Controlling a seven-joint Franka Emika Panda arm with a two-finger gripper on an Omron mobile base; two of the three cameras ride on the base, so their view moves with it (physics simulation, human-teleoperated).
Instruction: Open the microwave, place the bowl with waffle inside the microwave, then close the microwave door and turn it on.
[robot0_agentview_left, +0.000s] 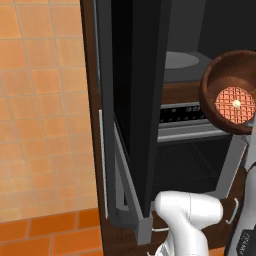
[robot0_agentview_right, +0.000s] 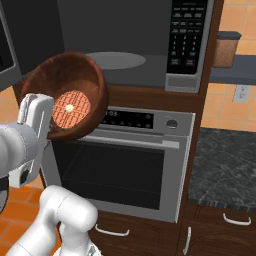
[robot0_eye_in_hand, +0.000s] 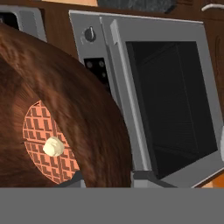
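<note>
Nearest the cameras, the white arm rises and carries the pincer (robot0_agentview_right: 47, 131), clamped on the lower rim of the bowl (robot0_agentview_right: 67, 95). The bowl is held in the air in front of the oven (robot0_agentview_right: 125, 165), tipped steeply so its mouth faces back toward the cameras, and the waffle (robot0_agentview_right: 71, 109) with its pale dab of butter sits flat against the inner bottom. That tilt looks like a result of gripping by the rim, and it could let the waffle slide out. The bowl hangs just below and in front of the microwave (robot0_agentview_right: 125, 50), whose cavity is open with the round turntable (robot0_agentview_right: 117, 60) bare. The microwave door (robot0_agentview_left: 137, 100) stands swung wide to the left, leaving the way clear. I judge the next step to be lifting and levelling the bowl, then setting it on the turntable
</note>
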